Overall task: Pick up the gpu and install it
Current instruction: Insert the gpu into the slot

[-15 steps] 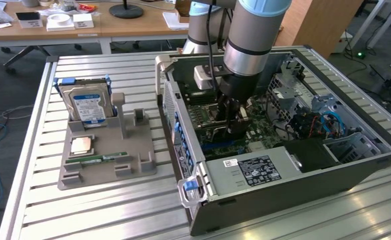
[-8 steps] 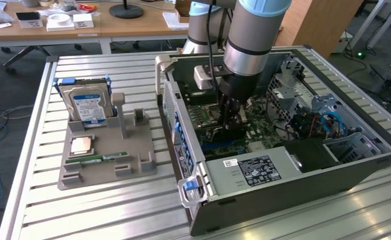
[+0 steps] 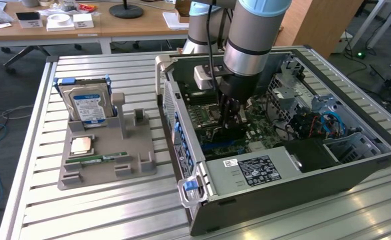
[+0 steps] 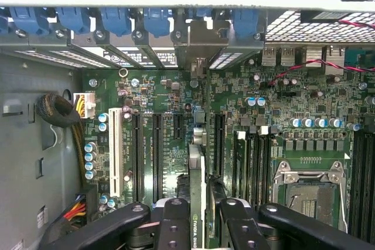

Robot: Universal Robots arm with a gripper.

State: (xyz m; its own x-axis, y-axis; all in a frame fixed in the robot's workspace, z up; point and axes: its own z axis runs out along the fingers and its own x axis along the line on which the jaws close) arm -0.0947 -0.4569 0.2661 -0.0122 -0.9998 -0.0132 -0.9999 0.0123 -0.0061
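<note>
- Arm reaches down into the open computer case [image 3: 285,187], which lies on its side on the slatted table [image 3: 102,212].
- Gripper [image 3: 229,117] sits low over the motherboard [image 4: 275,103], near the middle of the case.
- Jaws: closed in on the gpu [image 4: 197,168] — one finger [image 4: 174,221] against each face of the card, card clamped between them.
- The gpu stands on its edge, seen edge-on in the wrist view, running from the gripper [image 4: 202,203] to the rear wall of the case, where its metal bracket meets the row of blue latches [image 4: 114,19].
- Card lies in line with the long black expansion slots, between them and the CPU socket [image 4: 307,188]. Whether it is fully seated — cannot tell.
- In the exterior view only a dark shape under the fingers marks the gpu [image 3: 225,134].
- On the exterior view's left: grey holder [image 3: 102,172] with an upright hard drive [image 3: 89,105], a square chip [image 3: 82,145] and a memory stick [image 3: 105,158].
</note>
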